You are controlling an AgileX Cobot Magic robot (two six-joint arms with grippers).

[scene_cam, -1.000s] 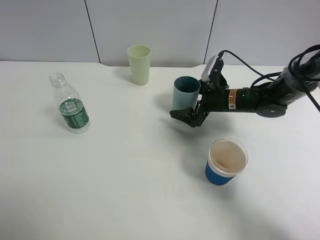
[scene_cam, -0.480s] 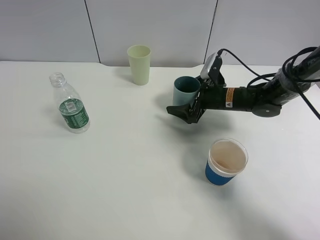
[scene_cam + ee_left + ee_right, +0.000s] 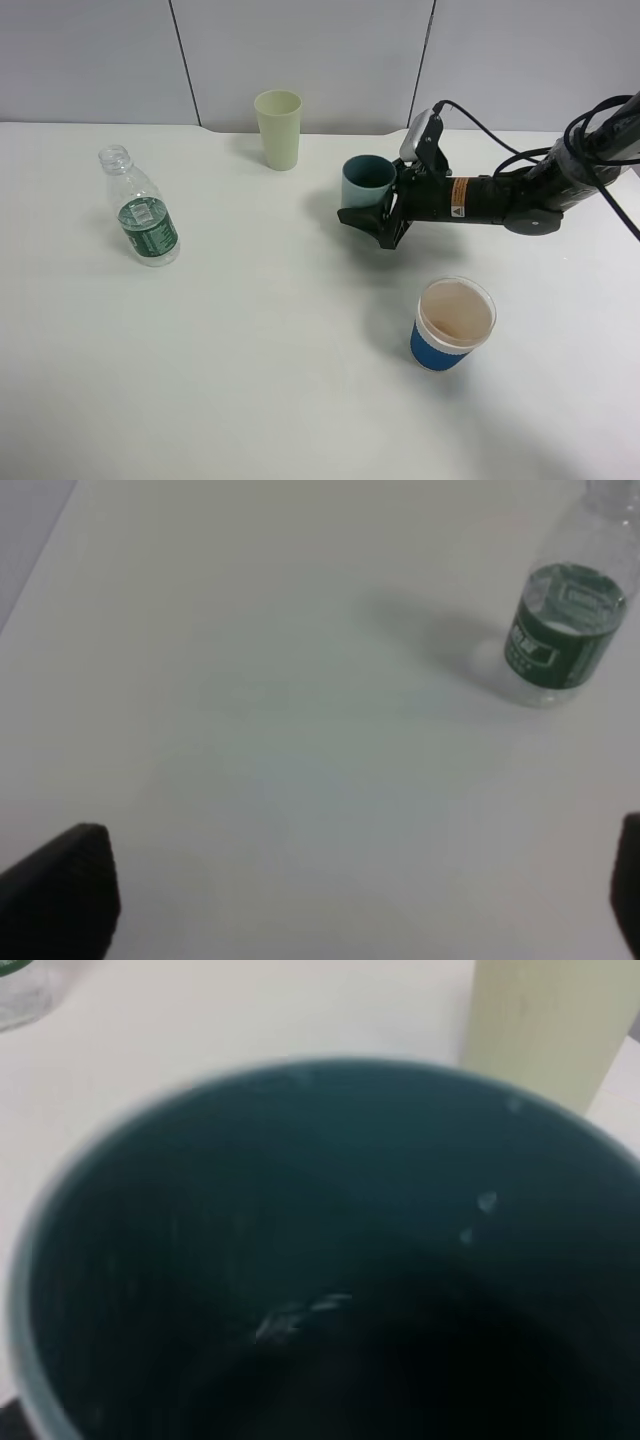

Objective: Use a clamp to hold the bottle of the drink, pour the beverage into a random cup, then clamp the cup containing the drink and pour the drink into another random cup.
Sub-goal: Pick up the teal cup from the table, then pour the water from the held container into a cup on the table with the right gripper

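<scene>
I read right gripper (image 3: pixel 372 207) clamped on teal cup (image 3: pixel 367 178), right of centre in overhead frame; cup interior fills right wrist view. I read left gripper (image 3: pixel 345 890) jaws wide apart, tips at lower corners of left wrist view. Bottle (image 3: pixel 140 208) upright, left of overhead frame. Pale green cup (image 3: pixel 278 128) upper centre. Blue paper cup (image 3: pixel 452 322) lower right.

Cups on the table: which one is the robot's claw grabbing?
The teal cup, clasped by the right gripper; the pale green cup and the blue paper cup stand free.
</scene>
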